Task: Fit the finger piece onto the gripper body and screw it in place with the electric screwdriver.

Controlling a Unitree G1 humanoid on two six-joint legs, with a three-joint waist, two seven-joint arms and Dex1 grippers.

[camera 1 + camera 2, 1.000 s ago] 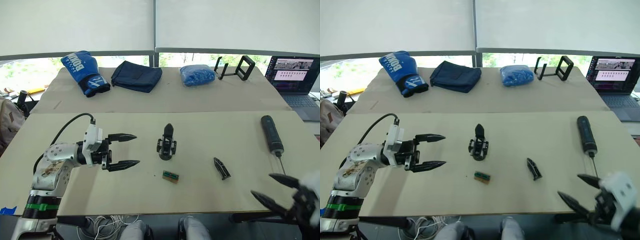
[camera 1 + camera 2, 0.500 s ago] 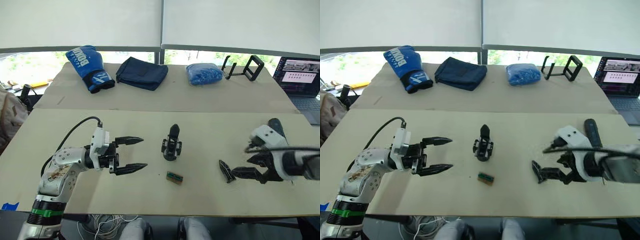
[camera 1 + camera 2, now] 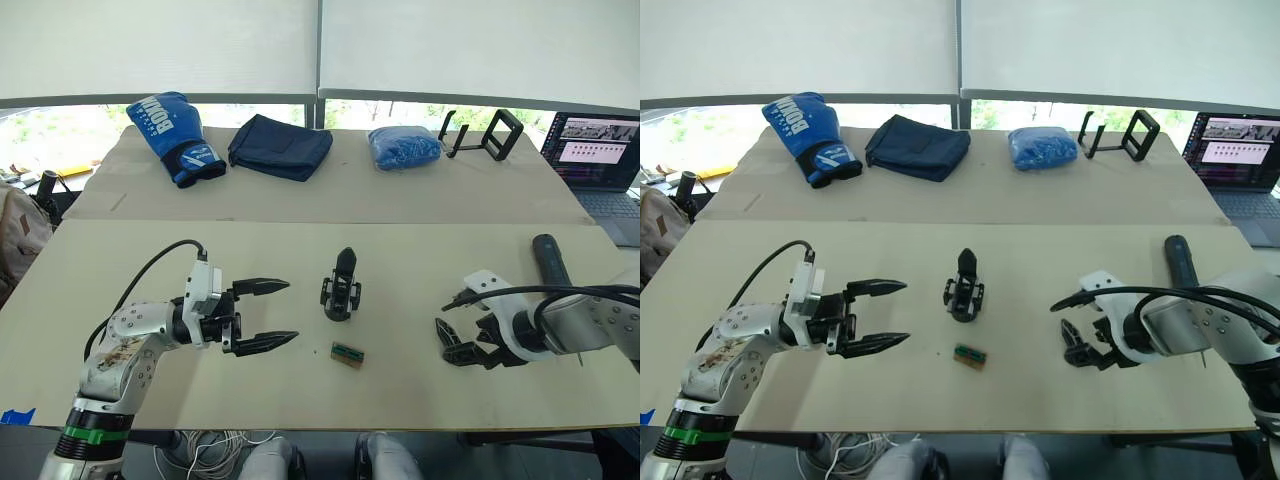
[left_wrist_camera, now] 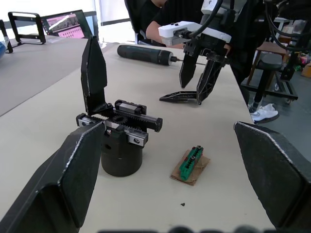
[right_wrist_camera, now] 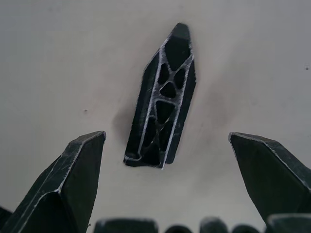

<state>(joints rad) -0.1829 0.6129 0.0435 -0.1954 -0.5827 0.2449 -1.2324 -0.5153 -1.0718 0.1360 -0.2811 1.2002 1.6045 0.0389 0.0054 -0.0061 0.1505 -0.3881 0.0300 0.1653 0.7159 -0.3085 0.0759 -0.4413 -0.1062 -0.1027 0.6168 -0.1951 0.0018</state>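
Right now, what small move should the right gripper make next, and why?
Probably lower a little and close on the finger piece. The right gripper is open, its fingers straddling the piece, which lies flat on the table, not yet gripped. It must be picked up before it can go onto the gripper body, which stands apart toward the table's middle.
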